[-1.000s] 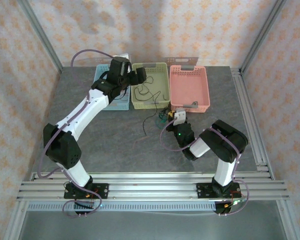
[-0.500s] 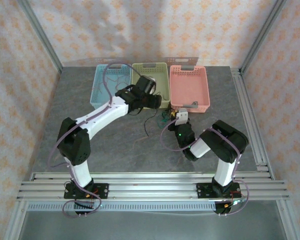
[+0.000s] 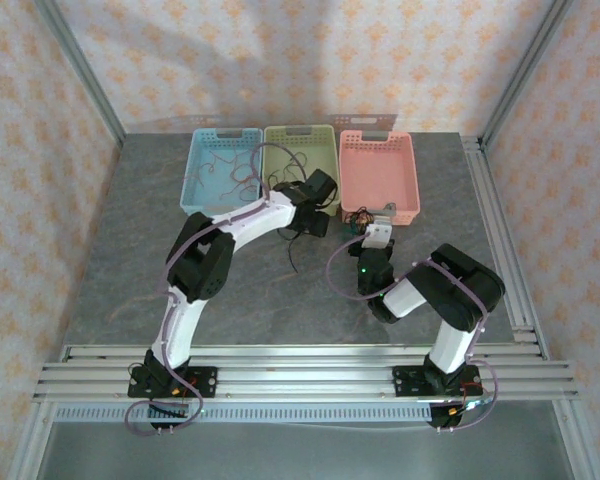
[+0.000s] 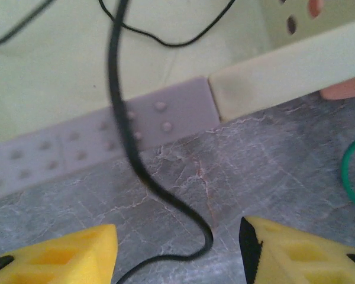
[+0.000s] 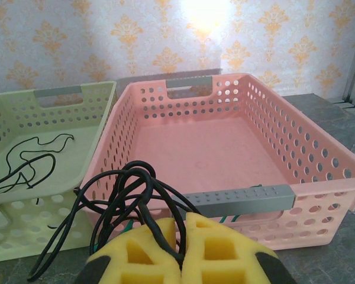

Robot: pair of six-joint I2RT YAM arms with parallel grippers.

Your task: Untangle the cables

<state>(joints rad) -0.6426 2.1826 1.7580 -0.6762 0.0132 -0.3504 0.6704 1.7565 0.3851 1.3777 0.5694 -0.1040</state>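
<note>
Anchoring the knot so one strand can be drawn free.
My right gripper (image 5: 180,236) is clamped on the cables (image 5: 127,189), pinning their black knot just before the pink basket (image 5: 319,154) as an anchor; left of it, my left gripper (image 4: 177,248) stands parted astride a loose black strand (image 4: 130,148) by the green basket (image 4: 272,77), not gripping it.

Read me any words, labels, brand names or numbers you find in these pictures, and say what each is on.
No text can be read in these pictures.
Pink basket, green basket, blue basket: no label or print.
Grey handle strip: raised dots, no letters.
Wallpaper: ornaments, no words.
</note>
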